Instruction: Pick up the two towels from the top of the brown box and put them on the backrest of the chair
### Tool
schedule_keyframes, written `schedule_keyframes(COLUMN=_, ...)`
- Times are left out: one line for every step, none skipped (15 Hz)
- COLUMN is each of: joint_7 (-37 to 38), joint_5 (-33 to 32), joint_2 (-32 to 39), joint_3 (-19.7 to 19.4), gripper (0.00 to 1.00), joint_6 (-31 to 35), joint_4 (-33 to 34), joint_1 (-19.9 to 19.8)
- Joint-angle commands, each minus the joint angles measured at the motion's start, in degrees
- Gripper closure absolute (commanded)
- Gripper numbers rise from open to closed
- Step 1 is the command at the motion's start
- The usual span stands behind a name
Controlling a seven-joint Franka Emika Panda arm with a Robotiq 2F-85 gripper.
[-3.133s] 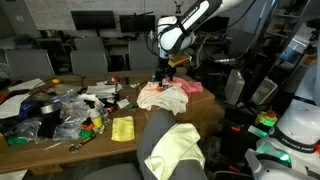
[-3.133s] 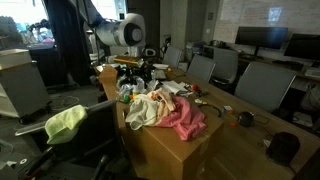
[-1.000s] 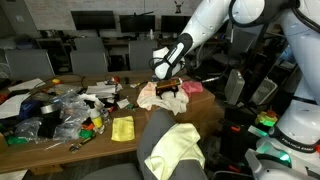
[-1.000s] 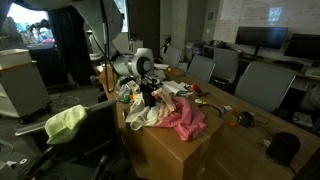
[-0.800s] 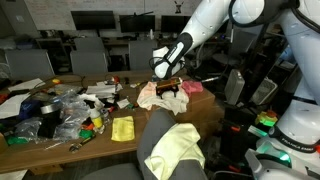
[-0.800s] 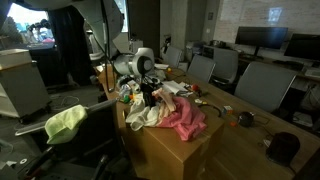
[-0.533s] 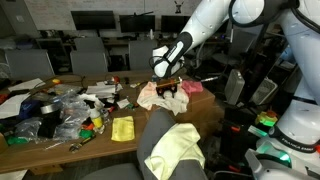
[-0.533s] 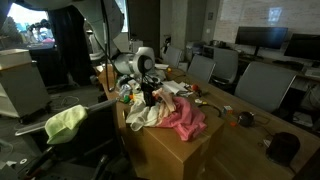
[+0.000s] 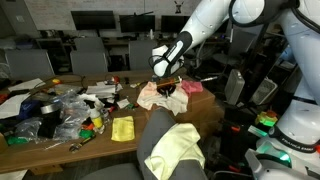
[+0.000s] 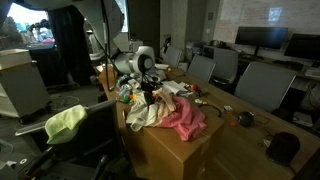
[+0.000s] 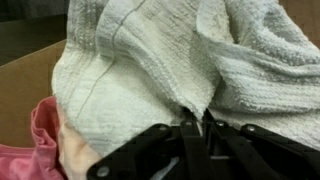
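A crumpled white towel and a pink towel lie together on top of the brown box. Both exterior views show them: the white towel nearer the arm, the pink towel beside it. My gripper points down into the pile, and its fingers are pinched together on a raised fold of the white towel. In the exterior views the gripper sits right on the cloth. The chair stands in front of the box.
A yellow-green cloth hangs over the chair's backrest. The long table beside the box carries clutter, plastic bags and a flat yellow cloth. Office chairs and monitors stand behind.
The arm has come down from above the box onto the towels. Within the last second the jaws closed on a fold of the white towel; the arm itself barely moved.
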Motion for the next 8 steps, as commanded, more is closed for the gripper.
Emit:
schedule_keyframes(joint_7=-1.4, joint_5=0.6, joint_2=-3.2, joint_3=0.4, gripper=0.97, joint_6=1.4, joint_4=-2.1, joint_1=0.2)
schedule_keyframes(joint_7=-1.9, joint_5=0.3, joint_2=-4.8, joint_3=0.5, gripper=0.97, joint_6=2.3, joint_4=-3.5, joint_1=0.5)
schedule_keyframes(joint_7=-2.1, joint_5=0.0, joint_2=-6.1, joint_3=0.5, gripper=0.97, joint_6=3.0, joint_4=-4.6, joint_1=0.8)
schedule_keyframes(joint_7=-2.7, joint_5=-0.3, joint_2=-7.9, joint_3=0.5, gripper=0.97, joint_6=4.3, joint_4=-6.1, joint_1=1.3)
schedule_keyframes(joint_7=-3.0, joint_5=-0.8, joint_2=-9.7, joint_3=0.4, gripper=0.97, joint_6=5.6, joint_4=-7.7, joint_1=1.8)
schedule_keyframes(joint_7=-3.5, joint_5=-1.3, joint_2=-12.1, joint_3=0.3, gripper=0.97, joint_6=7.3, joint_4=-9.9, joint_1=2.4)
schedule_keyframes(joint_7=-3.8, joint_5=-1.7, joint_2=-13.8, joint_3=0.2, gripper=0.97, joint_6=8.9, joint_4=-11.4, joint_1=2.9)
schedule_keyframes(joint_7=-4.2, joint_5=-2.1, joint_2=-16.1, joint_3=0.2, gripper=0.97, joint_6=10.2, joint_4=-13.5, joint_1=3.3)
